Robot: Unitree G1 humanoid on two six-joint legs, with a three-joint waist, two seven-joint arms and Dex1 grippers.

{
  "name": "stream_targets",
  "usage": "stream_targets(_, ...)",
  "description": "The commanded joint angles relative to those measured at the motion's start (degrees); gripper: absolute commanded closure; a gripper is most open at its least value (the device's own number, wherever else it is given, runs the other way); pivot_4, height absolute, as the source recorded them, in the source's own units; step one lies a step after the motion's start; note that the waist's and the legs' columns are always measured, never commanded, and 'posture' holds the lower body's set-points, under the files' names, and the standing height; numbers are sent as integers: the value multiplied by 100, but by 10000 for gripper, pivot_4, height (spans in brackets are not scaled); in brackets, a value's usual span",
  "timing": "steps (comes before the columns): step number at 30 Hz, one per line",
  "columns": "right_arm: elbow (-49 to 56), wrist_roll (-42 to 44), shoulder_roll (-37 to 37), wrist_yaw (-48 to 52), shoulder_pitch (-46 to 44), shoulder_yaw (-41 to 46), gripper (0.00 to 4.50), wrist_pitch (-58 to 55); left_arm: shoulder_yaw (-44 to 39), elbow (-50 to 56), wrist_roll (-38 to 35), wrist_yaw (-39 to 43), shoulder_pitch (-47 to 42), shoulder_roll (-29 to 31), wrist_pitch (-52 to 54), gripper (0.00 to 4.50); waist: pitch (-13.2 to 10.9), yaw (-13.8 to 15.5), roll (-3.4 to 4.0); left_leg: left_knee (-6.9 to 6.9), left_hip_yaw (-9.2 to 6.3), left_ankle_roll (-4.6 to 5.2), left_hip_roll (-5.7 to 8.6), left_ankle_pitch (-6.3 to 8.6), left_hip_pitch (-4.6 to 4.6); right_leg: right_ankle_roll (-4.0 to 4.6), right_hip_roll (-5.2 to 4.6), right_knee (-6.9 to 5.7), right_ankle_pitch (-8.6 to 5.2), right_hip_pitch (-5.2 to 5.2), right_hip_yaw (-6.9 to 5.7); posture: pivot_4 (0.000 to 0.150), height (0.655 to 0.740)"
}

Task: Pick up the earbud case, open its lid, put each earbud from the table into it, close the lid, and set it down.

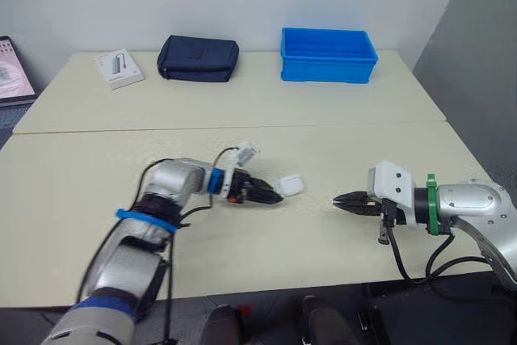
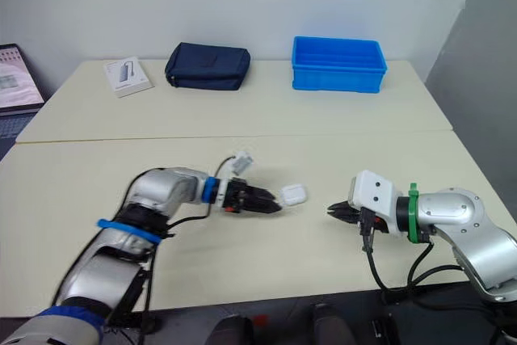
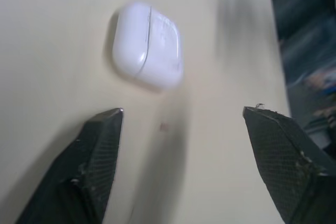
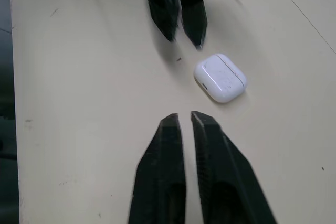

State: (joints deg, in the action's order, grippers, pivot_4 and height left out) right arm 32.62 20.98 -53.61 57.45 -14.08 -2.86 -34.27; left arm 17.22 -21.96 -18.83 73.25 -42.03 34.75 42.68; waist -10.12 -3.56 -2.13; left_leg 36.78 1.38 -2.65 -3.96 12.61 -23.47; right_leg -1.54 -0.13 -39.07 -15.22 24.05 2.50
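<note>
The white earbud case [image 1: 292,184] lies on the cream table with its lid closed. My left gripper [image 1: 275,196] is moving fast, low over the table just short of the case, open and holding nothing. In the left wrist view the case [image 3: 148,44] sits beyond the fingertips, nearer one finger [image 3: 100,145], and does not touch it. My right gripper [image 1: 338,199] is shut and empty, pointing at the case from the right with a gap of table between them. In the right wrist view the case [image 4: 220,77] lies ahead of that gripper's closed fingers [image 4: 163,150].
A blue bin [image 1: 327,56], a dark blue pouch [image 1: 198,58] and a small white box [image 1: 119,68] stand along the far table. A laptop [image 1: 12,70] sits at the far left edge. A seam [image 1: 242,128] runs between the two tables.
</note>
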Motion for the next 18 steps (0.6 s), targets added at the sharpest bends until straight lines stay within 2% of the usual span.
stream_targets(1, 86, 158, -201, 188, -138, 330, 28518, 101, -322, 740, 496, -102, 707, 912, -1015, 0, 0, -7, 0, -1, 0, 0, -4, 0, 5, 2, 2, -1, 0, -4, -2, 1500, 7280)
stream_targets(8, -685, 104, -754, 954, -382, 689, 3326, 836, -2191, 2646, -554, 45, 2090, 1715, -1468, 0, -8, 147, -3, 11, 27, -2, -17, 0, -10, 18, -8, 9, -2, 3, -7, 1500, 7280)
stream_targets(13, -1373, 187, -961, 1493, -501, 822, 3326, 1292, -3181, 4099, -879, -346, 3128, 1913, -1393, 0, -9, 202, -3, 10, 33, -2, 4, 1, -28, 6, -39, 18, -9, 10, -6, 1500, 7280)
stream_targets(18, -1666, 68, -879, 1644, -653, 639, 3326, 1553, -3285, 4583, -1145, -603, 3376, 1866, -1226, 0, -9, 203, -3, 13, 26, -1, 8, 0, -27, 3, -38, 11, -8, 9, -12, 1500, 7280)
